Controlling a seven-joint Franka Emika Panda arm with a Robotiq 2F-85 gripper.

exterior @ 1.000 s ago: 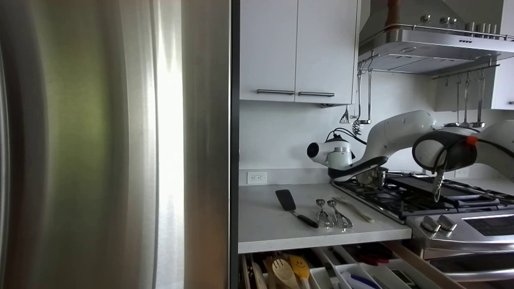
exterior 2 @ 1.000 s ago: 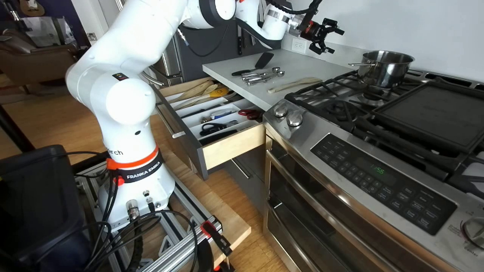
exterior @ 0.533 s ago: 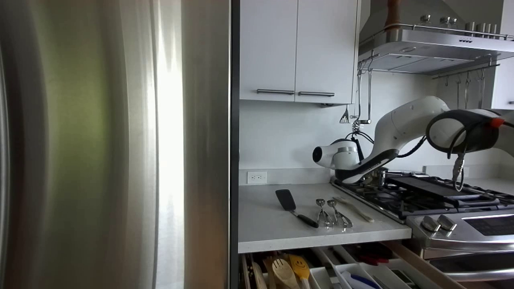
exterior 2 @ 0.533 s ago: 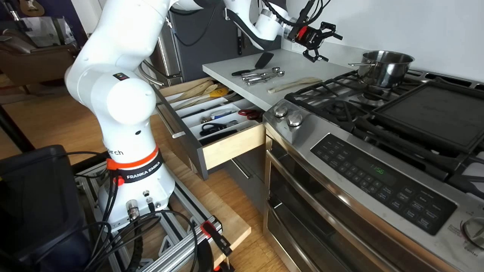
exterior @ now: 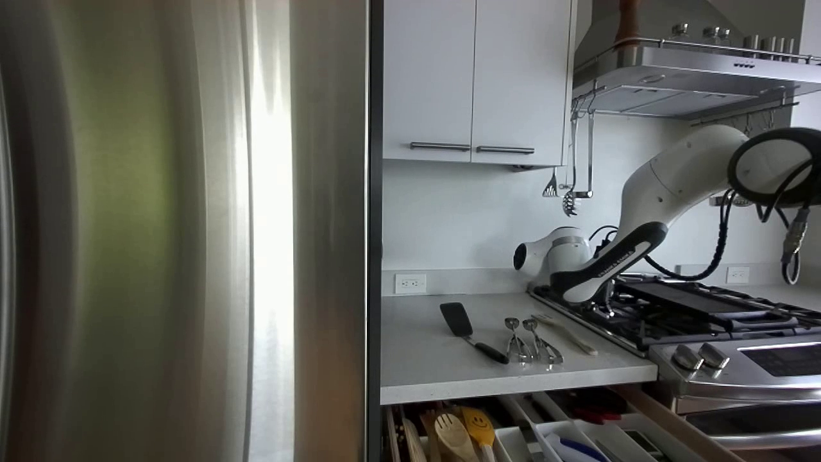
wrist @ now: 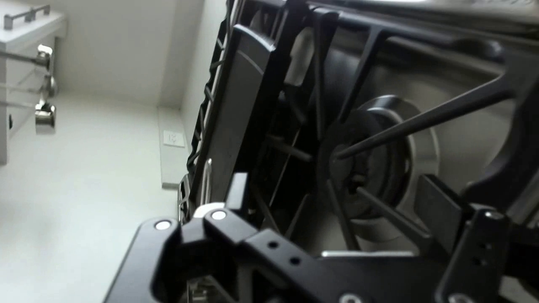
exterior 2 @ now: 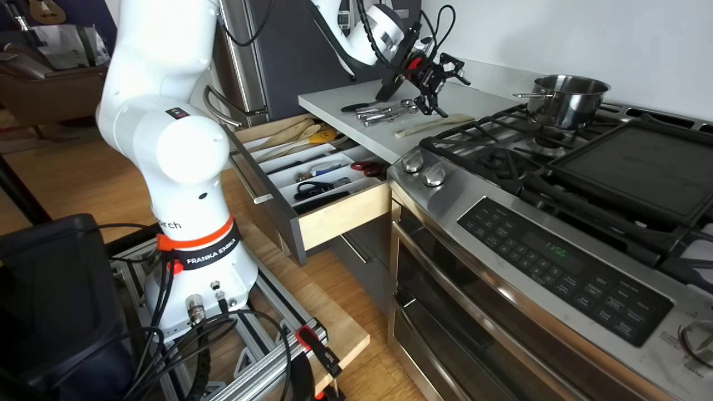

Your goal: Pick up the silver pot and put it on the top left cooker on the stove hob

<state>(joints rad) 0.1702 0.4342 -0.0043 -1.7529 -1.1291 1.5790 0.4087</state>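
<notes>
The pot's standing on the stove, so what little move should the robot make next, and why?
Probably draw the gripper farther from the pot and leave it be: the pot seems to stand on the top left cooker already, and the gripper is open, empty and apart from it.

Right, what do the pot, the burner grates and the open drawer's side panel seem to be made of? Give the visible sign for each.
Pot: polished metal, probably stainless steel; silvery, with mirror-like reflections.
Burner grates: likely cast iron, satin black; dark and chunky, with a soft sheen.
Side panel: wood or wood veneer, smooth; pale tan colour, grain unclear.
</notes>
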